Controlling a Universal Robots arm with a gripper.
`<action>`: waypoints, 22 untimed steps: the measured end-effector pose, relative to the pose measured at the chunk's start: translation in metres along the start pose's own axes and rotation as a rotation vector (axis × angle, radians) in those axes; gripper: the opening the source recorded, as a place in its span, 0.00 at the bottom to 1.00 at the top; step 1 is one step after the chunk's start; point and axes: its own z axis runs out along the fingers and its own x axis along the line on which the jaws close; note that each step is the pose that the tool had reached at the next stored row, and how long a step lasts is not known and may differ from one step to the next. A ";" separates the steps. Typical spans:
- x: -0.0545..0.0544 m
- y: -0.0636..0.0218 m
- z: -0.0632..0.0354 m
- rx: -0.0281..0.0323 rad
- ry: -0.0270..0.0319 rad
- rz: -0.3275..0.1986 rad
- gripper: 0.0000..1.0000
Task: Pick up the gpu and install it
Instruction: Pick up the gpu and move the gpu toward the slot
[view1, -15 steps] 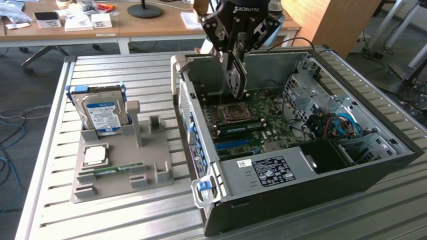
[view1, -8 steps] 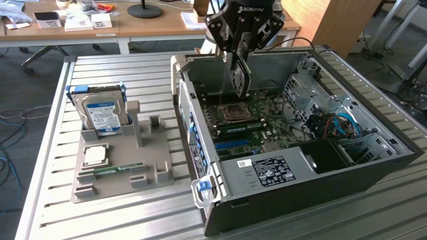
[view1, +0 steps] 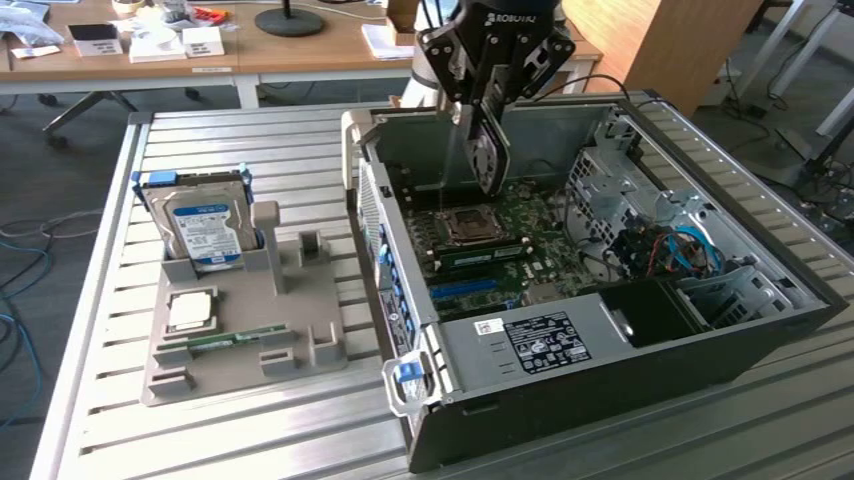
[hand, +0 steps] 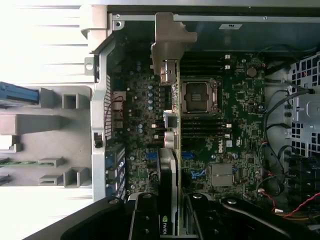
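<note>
The gpu (view1: 489, 150) is held on edge between the jaws, which are pinched onto its upper end. It hangs inside the open top of the computer case (view1: 747, 330), over the motherboard (view1: 534, 230) and close to the CPU socket (view1: 467, 225). The card is not yet seated, and its lower end appears clear of the board. In the wrist view the gpu (hand: 171, 165) is seen edge-on, with its silvery bracket (hand: 167, 37) at the end farthest from the jaws and the CPU socket (hand: 200, 96) just beside it. On the table (view1: 267, 140), on the exterior view's left, a hard drive (view1: 207, 230) is stood upright in a grey holder (view1: 254, 340), well apart from the case.
</note>
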 end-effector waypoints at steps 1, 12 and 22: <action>-0.001 0.0000 0.0001 0.0000 0.0000 0.000 0.27; -0.003 0.0001 0.0001 0.0000 0.0000 0.000 0.27; -0.009 0.0004 0.0002 -0.0003 0.0000 0.000 0.27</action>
